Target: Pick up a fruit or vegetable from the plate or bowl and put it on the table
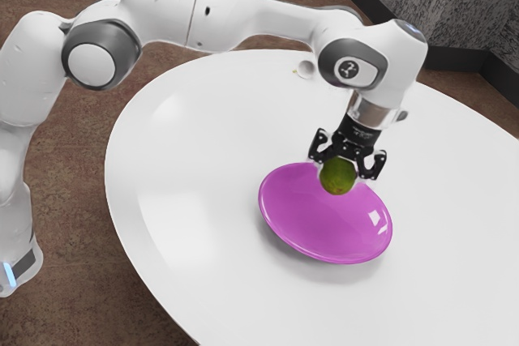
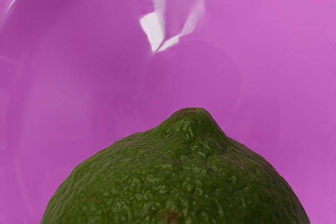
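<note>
Before you, the dish [image 1: 304,228] looks like glossy plastic or glaze, smooth with crisp highlights; the worktop [image 1: 182,224] is smooth and softly glossy. You can see pebbly, rough peel on the green fruit [image 2: 184,182], smooth plastic-looking arm casing [image 1: 235,22], a shiny metal collar [image 1: 371,113] and a coarse, stone-like wall [image 1: 413,2].

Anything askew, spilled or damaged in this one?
Nothing looks spilled or damaged: the magenta plate and the green fruit at the tool look intact. One small pale object near the far edge of the table seems stray, but I can't identify it.
</note>
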Tool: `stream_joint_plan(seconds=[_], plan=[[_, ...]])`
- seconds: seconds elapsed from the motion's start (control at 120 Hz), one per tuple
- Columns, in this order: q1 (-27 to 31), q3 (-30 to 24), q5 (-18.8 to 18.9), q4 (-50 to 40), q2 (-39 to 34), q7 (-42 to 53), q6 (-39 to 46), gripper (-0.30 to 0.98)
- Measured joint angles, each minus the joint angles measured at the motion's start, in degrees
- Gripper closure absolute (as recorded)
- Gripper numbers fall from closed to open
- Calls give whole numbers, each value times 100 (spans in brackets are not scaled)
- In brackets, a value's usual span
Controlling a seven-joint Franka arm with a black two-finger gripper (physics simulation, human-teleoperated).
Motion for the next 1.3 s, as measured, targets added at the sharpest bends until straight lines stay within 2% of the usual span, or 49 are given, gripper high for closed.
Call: stream_joint_plan(seconds=[0.15, 0.3, 0.567, 0.883, 0.975, 1.092, 1.208, 1.3], plan=[[32, 297, 78, 150, -52, -14, -194, 30], [47, 961, 111, 263, -88, 10, -348, 26], [92, 2130, -154, 269, -86, 271, -438, 26], [893, 2162, -345, 263, -66, 687, -448, 26], [1286, 1842, -375, 261, -61, 793, -450, 26], [1399, 1726, -383, 260, -49, 905, -445, 26], [1410, 1725, -377, 254, -42, 996, -426, 11], [1389, 1642, -157, 257, -53, 1057, -418, 6]])
